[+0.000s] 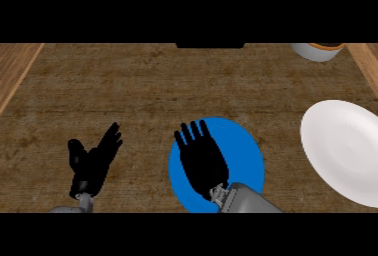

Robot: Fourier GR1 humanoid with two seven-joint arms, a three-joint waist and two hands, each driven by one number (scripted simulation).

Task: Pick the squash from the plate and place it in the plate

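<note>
Squash is the one thing I cannot find from where I stand: no part of it shows, and whether it lies hidden beneath the robot's black right hand point(201, 160) I cannot tell. That hand hangs over a round blue plate point(249, 150), palm down, its fingers straight and slightly spread, pointing away from the robot and curled round nothing that I can see. It covers the near-left part of the plate, so that bare blue shows only as a thin edge to its left, a broader band to its right and a small arc past its fingertips. Its grey forearm point(247, 200) comes in from below, across the plate's near rim. Well to the right of that hand, apart from the blue plate, lies a larger round white plate point(347, 150) with nothing on the part I can see; its right side runs out of view. To the left of the right hand, clear of the blue plate, the black left hand point(92, 162) rests over the rough brown counter top point(148, 90), fingers up and apart, thumb out to its left, holding nothing. Far beyond the right hand, towards the back right corner, stands a grey cup point(314, 51), only partly in view.
</note>
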